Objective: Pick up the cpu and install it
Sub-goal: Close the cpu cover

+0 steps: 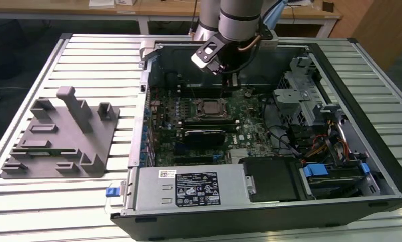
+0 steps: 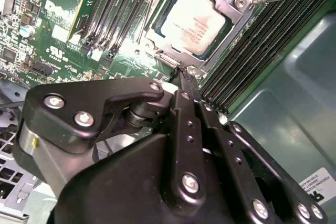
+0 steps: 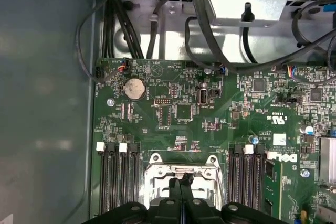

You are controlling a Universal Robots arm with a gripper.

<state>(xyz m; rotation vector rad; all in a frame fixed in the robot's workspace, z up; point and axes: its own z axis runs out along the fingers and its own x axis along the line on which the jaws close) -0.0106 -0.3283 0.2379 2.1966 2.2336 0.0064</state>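
Gripper jaws sit together, empty, at the socket frame edge. I'd press gently; the cpu already lies seated

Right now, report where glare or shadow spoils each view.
In the second wrist view, glare washes out the cpu top, and the black gripper reads dark. In the first wrist view, the case wall is dim with a hazy sheen. In the exterior view, the table slats are bright, the case interior shadowed.
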